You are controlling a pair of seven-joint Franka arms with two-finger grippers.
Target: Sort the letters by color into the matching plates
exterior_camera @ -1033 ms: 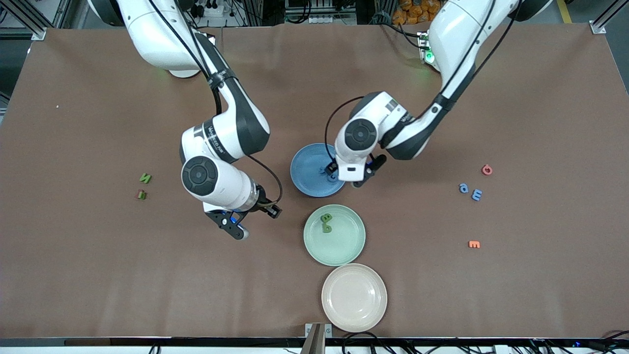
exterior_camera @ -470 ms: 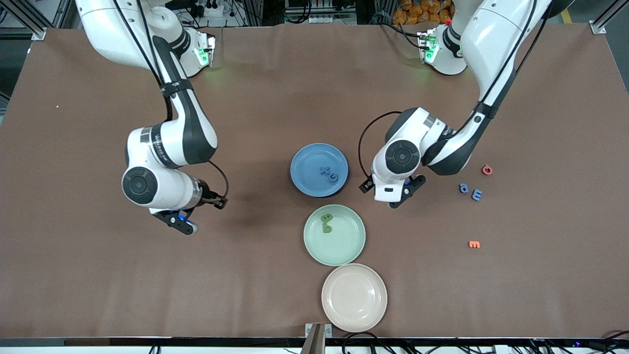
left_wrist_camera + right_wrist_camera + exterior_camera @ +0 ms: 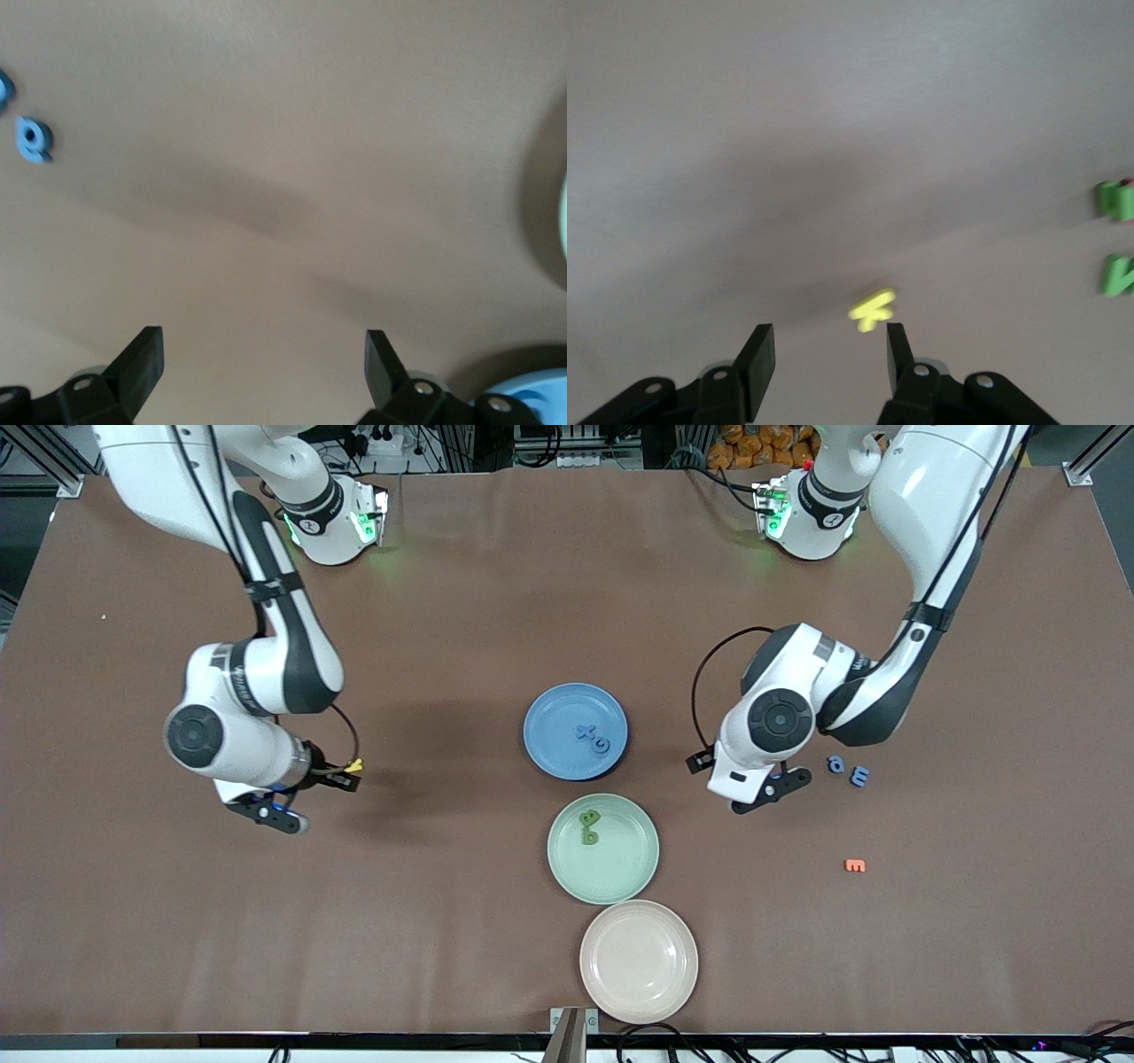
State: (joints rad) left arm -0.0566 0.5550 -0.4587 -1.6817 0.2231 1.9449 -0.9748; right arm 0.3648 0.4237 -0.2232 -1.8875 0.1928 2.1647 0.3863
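a brown cloth-covered surface (image 3: 496, 602) fills the front view, with metal framing, cables and clutter along the edge where the two arm bases stand. near its middle sits the blue plate (image 3: 554, 744) with two blue letters (image 3: 594, 738) in it; just nearer the front camera is the green plate (image 3: 620, 868) holding two green letters (image 3: 588, 825), and nearer again, close to the surface's edge, an empty beige plate (image 3: 639, 962). toward the left arm's end two more blue letters (image 3: 848, 770) lie side by side on the cloth, with a small orange letter (image 3: 855, 864) nearer the camera than they are. the left gripper (image 3: 753, 788) hangs over bare cloth between the blue plate and that loose blue pair, its fingers (image 3: 142, 367) spread wide with nothing between them; its wrist view shows one of the loose blue letters and the edge of another, and the rims of two plates at the frame's edge. the right gripper (image 3: 279, 815) is over the cloth toward the right arm's end, its fingers (image 3: 757, 359) partly apart and gripping nothing. the right wrist view shows a yellow letter (image 3: 873, 310) on the cloth just past the fingertips, and two green letters (image 3: 1118, 237) farther off at the frame's edge.
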